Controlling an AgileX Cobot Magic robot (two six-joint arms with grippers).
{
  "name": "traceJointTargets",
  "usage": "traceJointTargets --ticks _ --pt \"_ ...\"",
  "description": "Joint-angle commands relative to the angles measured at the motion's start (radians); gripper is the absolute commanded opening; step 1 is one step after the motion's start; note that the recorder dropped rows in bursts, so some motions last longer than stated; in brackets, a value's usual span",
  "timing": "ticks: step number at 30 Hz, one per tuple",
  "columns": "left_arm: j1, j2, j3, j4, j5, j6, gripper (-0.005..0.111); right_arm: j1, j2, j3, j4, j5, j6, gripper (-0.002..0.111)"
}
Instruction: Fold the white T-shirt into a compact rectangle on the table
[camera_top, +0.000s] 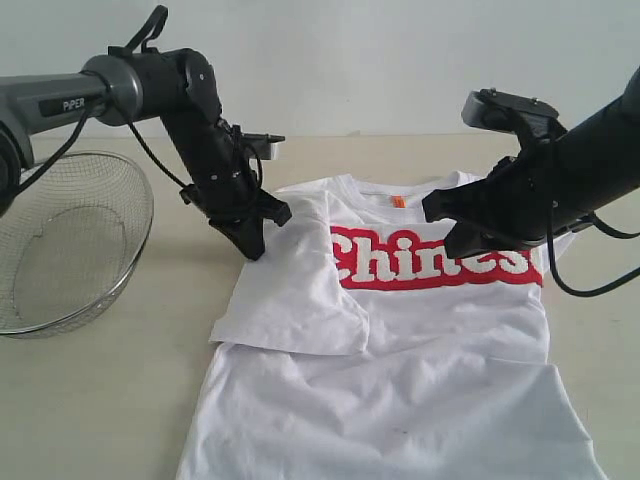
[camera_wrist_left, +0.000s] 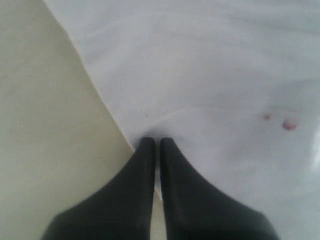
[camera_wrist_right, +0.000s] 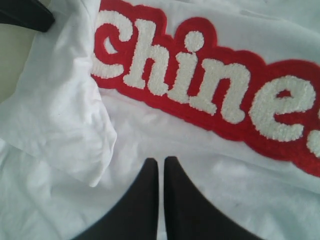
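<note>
The white T-shirt (camera_top: 420, 350) lies face up on the table (camera_top: 120, 400), and its red-and-white lettering (camera_top: 400, 265) and orange neck tag (camera_top: 398, 201) both show. One sleeve (camera_top: 300, 300) is folded inward over the chest. My left gripper (camera_top: 255, 248) is shut, its tips (camera_wrist_left: 152, 141) at the shirt's side edge (camera_wrist_left: 210, 75), and cloth shows between the fingers. My right gripper (camera_top: 462, 243) hovers shut over the chest. Its tips (camera_wrist_right: 161, 161) sit just beside the lettering (camera_wrist_right: 200, 85) and near the folded sleeve (camera_wrist_right: 60, 115), holding nothing.
A round wire-mesh basket (camera_top: 70, 250) stands on the table at the far left, close to the left arm. Bare tabletop (camera_wrist_left: 45, 125) runs along the shirt's left side. A tip of the left gripper's finger (camera_wrist_right: 25, 15) shows in a corner of the right wrist view.
</note>
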Motion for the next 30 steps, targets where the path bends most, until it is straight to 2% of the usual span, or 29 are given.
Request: traceJointTargets --ticks 1,7,14,19,24,30 --pt "-0.016 0.026 0.002 0.049 0.001 -0.012 0.005 0.003 -0.004 -0.003 0.002 -0.001 -0.009 0.0" --pt "-0.016 0.026 0.0 0.201 0.001 -0.065 0.005 0.003 -0.004 -0.003 0.002 -0.001 -0.009 0.0" --pt "-0.016 0.026 0.0 0.29 0.001 -0.083 0.005 0.003 -0.004 -0.003 0.002 -0.001 -0.009 0.0" --pt "-0.012 0.026 -0.034 0.305 0.001 -0.097 0.005 0.003 -0.004 -0.003 0.002 -0.004 -0.009 0.0" --pt "-0.008 0.026 -0.149 0.302 0.001 -0.097 0.005 0.003 -0.004 -0.003 0.002 -0.01 -0.009 0.0" --pt "-0.008 0.008 -0.227 0.226 0.001 -0.097 0.005 0.003 -0.004 -0.003 0.002 -0.01 -0.009 0.0"
